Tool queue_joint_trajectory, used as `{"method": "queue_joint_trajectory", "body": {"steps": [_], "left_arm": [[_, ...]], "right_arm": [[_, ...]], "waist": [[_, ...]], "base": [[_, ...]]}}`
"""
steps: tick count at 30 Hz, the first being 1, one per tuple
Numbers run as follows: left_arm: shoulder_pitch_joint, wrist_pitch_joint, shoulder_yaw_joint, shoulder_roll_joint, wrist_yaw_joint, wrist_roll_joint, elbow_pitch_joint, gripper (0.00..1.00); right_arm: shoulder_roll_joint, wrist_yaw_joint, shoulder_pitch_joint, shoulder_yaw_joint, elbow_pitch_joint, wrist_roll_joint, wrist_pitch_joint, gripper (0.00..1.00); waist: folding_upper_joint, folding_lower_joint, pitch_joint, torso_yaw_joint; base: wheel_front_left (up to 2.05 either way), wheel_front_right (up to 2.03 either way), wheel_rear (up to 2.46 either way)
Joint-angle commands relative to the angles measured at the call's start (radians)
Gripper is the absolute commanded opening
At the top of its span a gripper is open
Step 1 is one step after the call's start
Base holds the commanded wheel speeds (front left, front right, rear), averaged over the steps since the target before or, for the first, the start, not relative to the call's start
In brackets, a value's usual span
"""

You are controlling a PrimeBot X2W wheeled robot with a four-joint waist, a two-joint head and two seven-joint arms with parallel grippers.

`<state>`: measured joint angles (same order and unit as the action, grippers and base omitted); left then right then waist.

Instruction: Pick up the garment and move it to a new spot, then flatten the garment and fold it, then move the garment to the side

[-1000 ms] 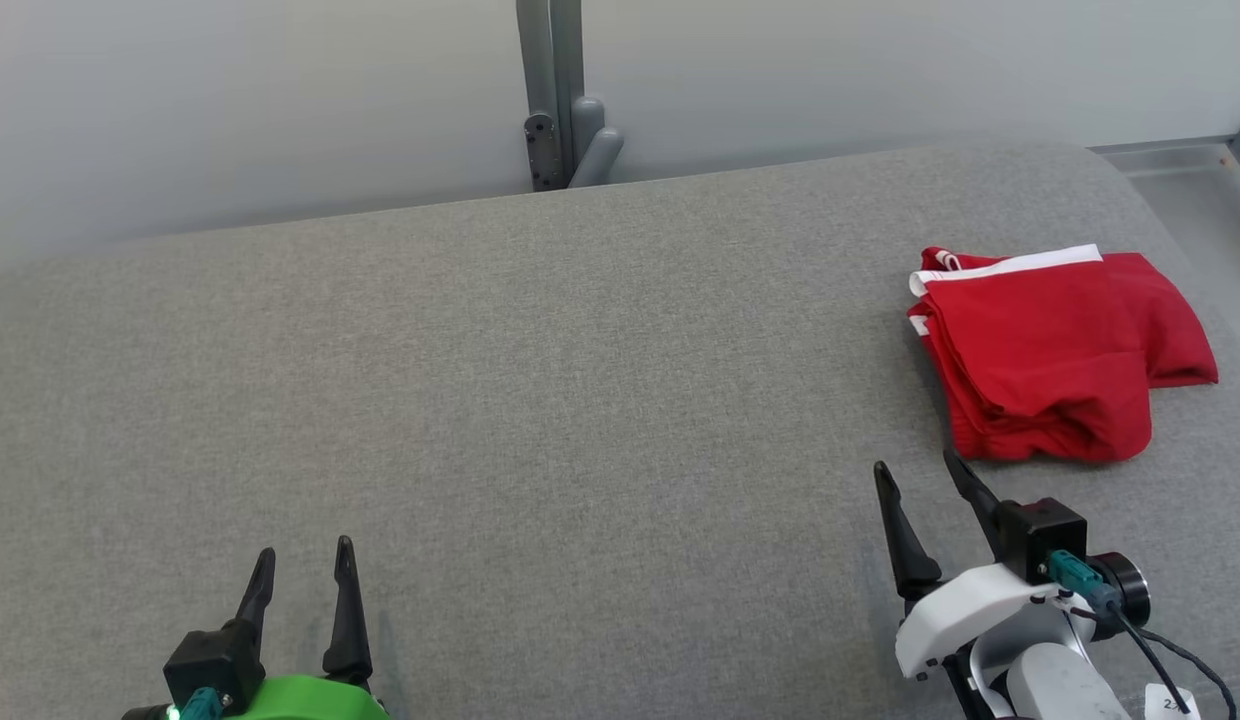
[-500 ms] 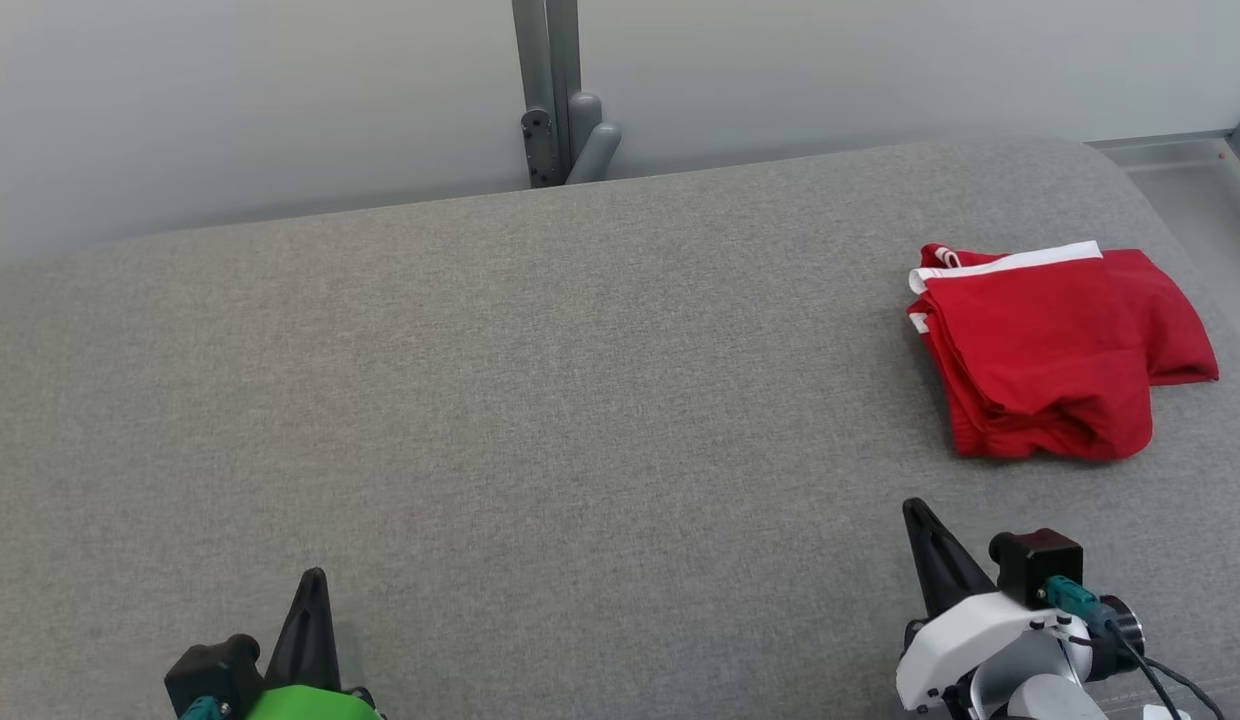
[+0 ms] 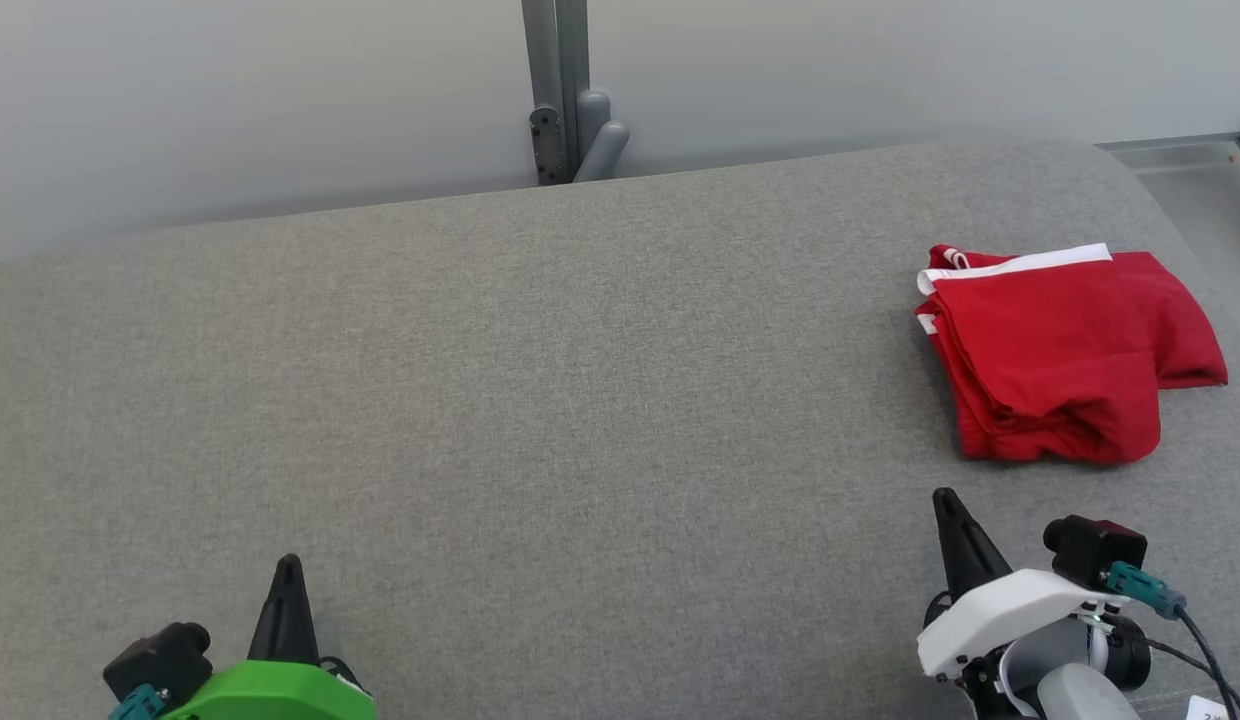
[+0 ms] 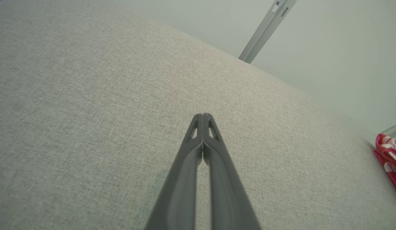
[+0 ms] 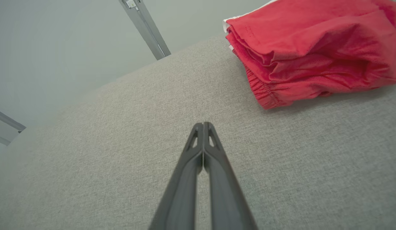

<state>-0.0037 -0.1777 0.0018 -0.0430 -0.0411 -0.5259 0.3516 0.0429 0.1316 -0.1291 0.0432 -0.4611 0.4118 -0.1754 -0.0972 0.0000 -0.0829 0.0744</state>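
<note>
Before you lies a wide grey cloth surface (image 3: pixel 540 400), finely woven, with its far right corner rounded. Behind it you have a pale wall (image 3: pixel 230 100). A grey metal post (image 3: pixel 558 60) stands upright against that wall, just beyond the far edge, with a rounded bracket (image 3: pixel 598 140) at its foot. A pale ledge (image 3: pixel 1175 160) sits at the far right.

a grey woven padded surface (image 3: pixel 540 400) spreads wide before me, its far right corner rounded. behind it stands a plain pale wall (image 3: pixel 280 90), softly and evenly lit. a grey metal post (image 3: pixel 552 70) rises against the wall at the far middle. a pale strip of floor (image 3: pixel 1180 190) shows far right.
</note>
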Motion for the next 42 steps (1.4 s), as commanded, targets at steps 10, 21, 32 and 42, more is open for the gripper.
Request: {"method": "queue_joint_trajectory", "body": {"steps": [10,21,32,42], "left_arm": [[-0.053,0.048,0.024,-0.004,0.0,-0.191,-0.041,0.0],[-0.072,0.085,0.039,-0.005,0.0,-0.326,-0.056,0.0],[-0.092,0.122,0.054,-0.006,0.0,-0.458,-0.069,0.0],[-0.109,0.152,0.066,-0.007,-0.001,-0.566,-0.079,0.0]], "right_arm": [[0.004,0.0,-0.038,-0.031,0.038,0.209,0.049,0.0],[0.005,-0.001,-0.047,-0.052,0.05,0.357,0.086,0.0],[0.006,-0.001,-0.055,-0.074,0.063,0.503,0.122,0.0],[0.007,-0.001,-0.062,-0.09,0.073,0.623,0.152,0.0]], "waist": [[-0.0002,0.0,-0.001,-0.008],[-0.0002,0.0,-0.002,-0.015],[-0.0002,0.0,-0.003,-0.022],[-0.0002,0.0,-0.005,-0.029]], "base": [[0.0,0.0,0.0],[0.0,0.0,0.0],[0.0,0.0,0.0],[0.0,0.0,0.0]]}}
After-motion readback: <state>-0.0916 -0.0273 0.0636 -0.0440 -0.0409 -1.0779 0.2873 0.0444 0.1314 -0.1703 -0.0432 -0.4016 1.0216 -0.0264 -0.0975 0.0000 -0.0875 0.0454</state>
